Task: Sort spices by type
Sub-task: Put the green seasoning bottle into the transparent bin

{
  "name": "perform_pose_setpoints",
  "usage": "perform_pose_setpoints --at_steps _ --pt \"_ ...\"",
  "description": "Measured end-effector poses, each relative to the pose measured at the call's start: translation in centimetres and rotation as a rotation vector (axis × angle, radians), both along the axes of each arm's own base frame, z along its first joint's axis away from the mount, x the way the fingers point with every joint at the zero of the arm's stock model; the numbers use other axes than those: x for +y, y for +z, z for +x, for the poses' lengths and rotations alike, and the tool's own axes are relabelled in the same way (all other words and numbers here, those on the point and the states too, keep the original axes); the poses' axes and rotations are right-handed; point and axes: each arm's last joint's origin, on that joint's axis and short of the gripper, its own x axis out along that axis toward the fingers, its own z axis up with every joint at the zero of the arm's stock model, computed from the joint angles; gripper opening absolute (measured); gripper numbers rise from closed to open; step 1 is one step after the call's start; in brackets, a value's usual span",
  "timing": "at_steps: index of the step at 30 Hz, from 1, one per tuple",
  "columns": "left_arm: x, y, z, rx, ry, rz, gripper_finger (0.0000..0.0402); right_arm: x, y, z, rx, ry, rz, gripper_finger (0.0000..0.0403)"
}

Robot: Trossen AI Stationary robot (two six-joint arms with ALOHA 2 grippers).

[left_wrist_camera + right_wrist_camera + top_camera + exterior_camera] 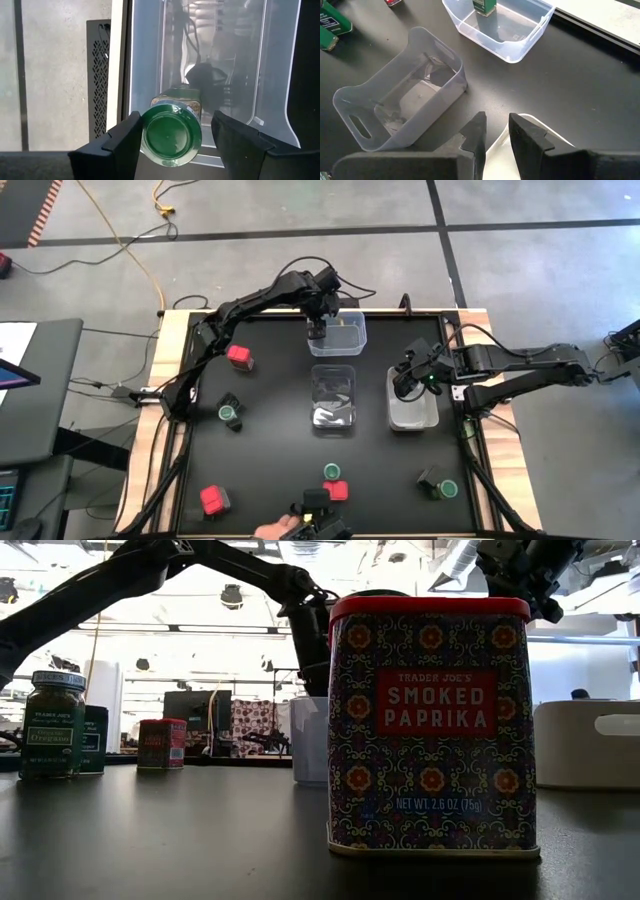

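With our left gripper standing wide either side of the green-lidded jar in the far tub, we should lift straight up, clear of its lid.

Right gripper over white tub rim, fingers narrowly apart; two clear tubs beyond.

Black table: 2 clear tubs, 1 white tub, red tins, green-lid jars scattered.
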Motion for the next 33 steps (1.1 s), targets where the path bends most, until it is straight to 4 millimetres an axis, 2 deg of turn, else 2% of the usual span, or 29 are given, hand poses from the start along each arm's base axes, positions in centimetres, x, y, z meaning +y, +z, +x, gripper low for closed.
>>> perform_pose_setpoints --at_steps 14,33 --pt "-0.08 0.01 0.08 -0.004 0.005 0.001 0.0227 0.0 0.0 0.0 0.0 0.0 0.0 0.0111" --pt "-0.18 -0.17 -0.38 0.086 -0.048 0.034 0.022 0.0 0.0 0.0 0.0 0.0 0.0 0.0111"
